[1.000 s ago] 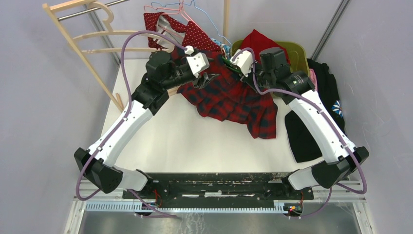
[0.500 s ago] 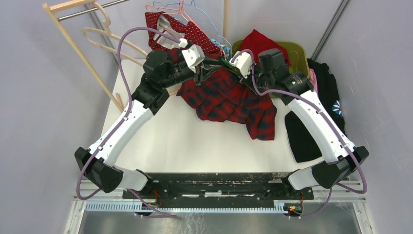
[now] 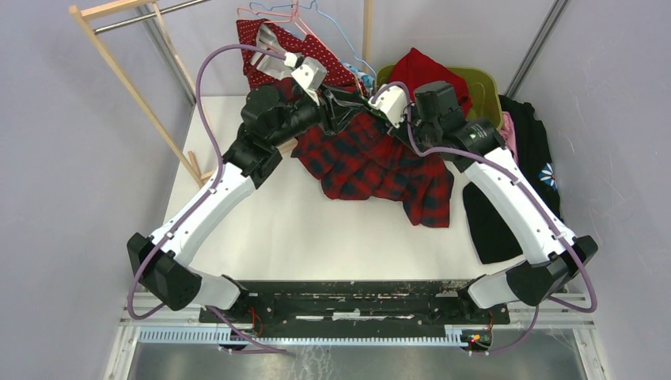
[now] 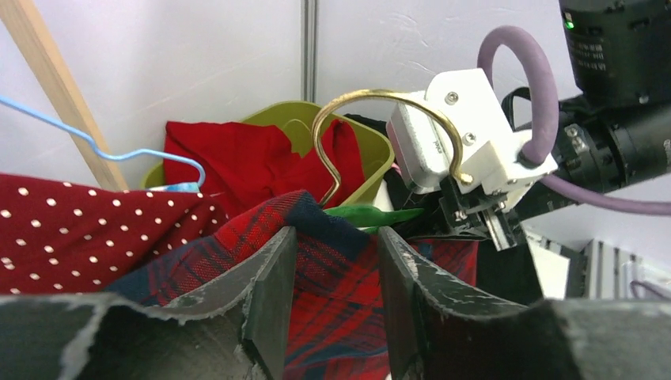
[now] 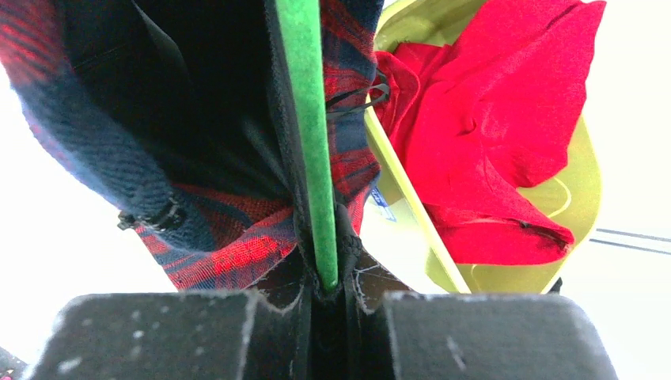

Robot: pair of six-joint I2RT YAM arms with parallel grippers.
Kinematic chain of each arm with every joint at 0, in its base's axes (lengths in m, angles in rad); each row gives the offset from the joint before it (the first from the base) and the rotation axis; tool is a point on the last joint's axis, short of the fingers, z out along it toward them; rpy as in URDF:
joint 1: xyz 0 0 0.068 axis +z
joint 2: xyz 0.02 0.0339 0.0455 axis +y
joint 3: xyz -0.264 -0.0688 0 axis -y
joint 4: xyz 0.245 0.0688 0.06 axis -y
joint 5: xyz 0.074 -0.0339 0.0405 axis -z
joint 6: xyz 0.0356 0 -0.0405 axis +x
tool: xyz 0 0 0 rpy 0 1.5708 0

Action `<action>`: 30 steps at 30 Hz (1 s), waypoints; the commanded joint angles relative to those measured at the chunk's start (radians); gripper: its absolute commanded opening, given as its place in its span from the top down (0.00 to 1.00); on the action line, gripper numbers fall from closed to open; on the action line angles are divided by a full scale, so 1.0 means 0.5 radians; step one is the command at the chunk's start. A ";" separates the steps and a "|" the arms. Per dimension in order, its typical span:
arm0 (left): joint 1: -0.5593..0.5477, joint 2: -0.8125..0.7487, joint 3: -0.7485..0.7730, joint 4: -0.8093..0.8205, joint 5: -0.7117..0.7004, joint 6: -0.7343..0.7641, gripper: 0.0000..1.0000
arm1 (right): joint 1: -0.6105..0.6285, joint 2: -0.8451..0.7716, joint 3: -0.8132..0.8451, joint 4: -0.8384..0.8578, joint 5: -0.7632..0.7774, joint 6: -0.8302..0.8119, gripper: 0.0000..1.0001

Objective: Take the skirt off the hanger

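A red and navy plaid skirt (image 3: pixel 372 162) hangs from a green hanger (image 5: pixel 308 119) with a gold hook (image 4: pixel 380 99), its hem spread on the white table. My right gripper (image 5: pixel 323 285) is shut on the green hanger's bar, with the skirt's waistband draped around it. My left gripper (image 4: pixel 336 233) is at the skirt's top, just left of the right one (image 3: pixel 388 111). Its fingers (image 4: pixel 273 293) stand apart, with plaid cloth (image 4: pixel 332 277) showing in the gap between them.
An olive bin (image 3: pixel 483 83) holding a red garment stands behind the right arm. A red polka-dot garment (image 3: pixel 316 51) hangs on wire hangers at the back, by a blue hanger (image 4: pixel 119 154). A wooden rack (image 3: pixel 126 79) leans at left. Black clothes (image 3: pixel 490 222) lie at right.
My left gripper has stayed roughly in place at the skirt's top beside the right gripper. The pale wooden hanger at the left rack has turned edge-on. The right arm holds still.
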 commanded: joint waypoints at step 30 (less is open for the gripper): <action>-0.111 0.101 0.117 -0.682 -1.028 0.120 0.97 | 0.091 -0.145 -0.095 0.403 0.286 -0.069 0.99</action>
